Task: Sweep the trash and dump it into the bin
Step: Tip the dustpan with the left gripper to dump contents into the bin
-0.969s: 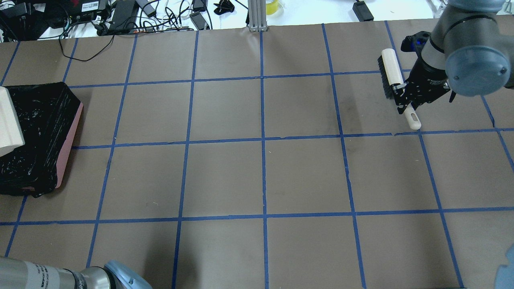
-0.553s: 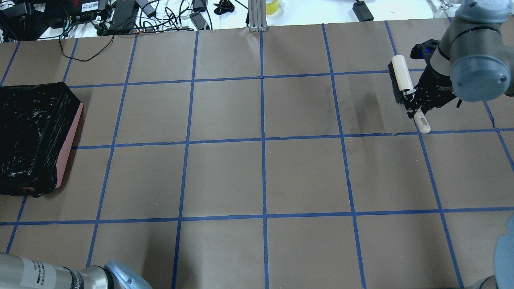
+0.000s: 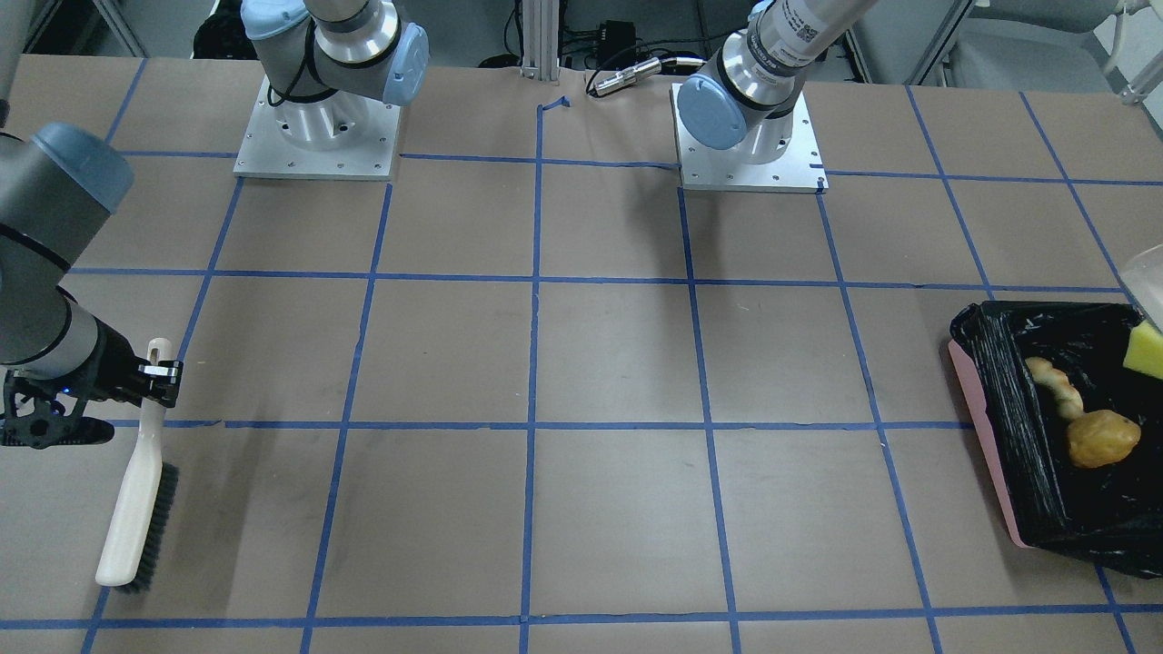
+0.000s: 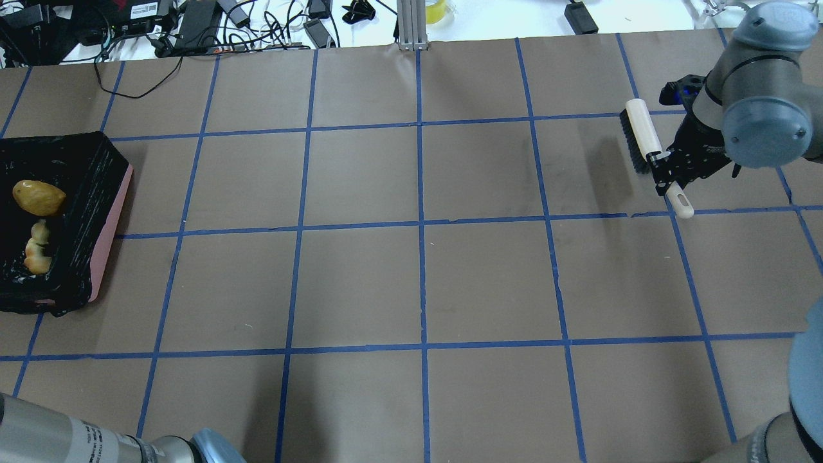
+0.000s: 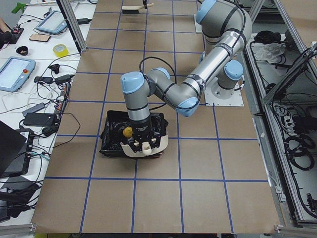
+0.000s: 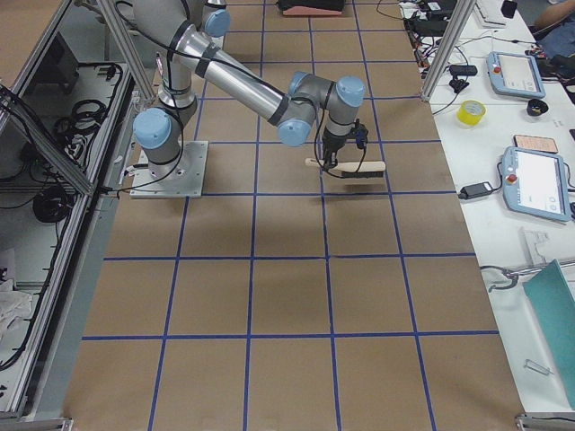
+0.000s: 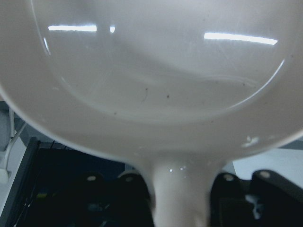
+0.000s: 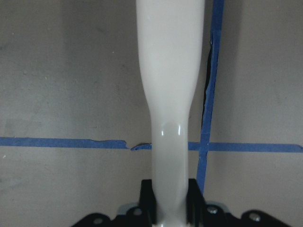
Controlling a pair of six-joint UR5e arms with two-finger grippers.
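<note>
The bin [image 4: 109,212] is pink with a black bag and sits at the table's left end; it also shows in the front view [image 3: 986,427]. The golden-brown lump [image 4: 38,197], the beige crescent [image 4: 36,247] and the yellow-green wedge [image 3: 1145,352] lie inside it. My left gripper [image 7: 180,208] is shut on the handle of the off-white dustpan [image 7: 156,75], held over the bin's end [image 5: 144,147]. My right gripper [image 4: 665,168] is shut on the handle of a cream brush [image 4: 640,132] and holds it above the table at the far right.
Cables, power bricks and a roll of yellow tape [image 4: 437,9] lie beyond the table's far edge. The two arm bases [image 3: 313,127] stand at the robot's side. Blue tape lines grid the brown table [image 4: 418,283].
The dustpan has left the overhead view past the left edge. The lump and the crescent now show in the bin. My right gripper has moved the brush a little to the right.
</note>
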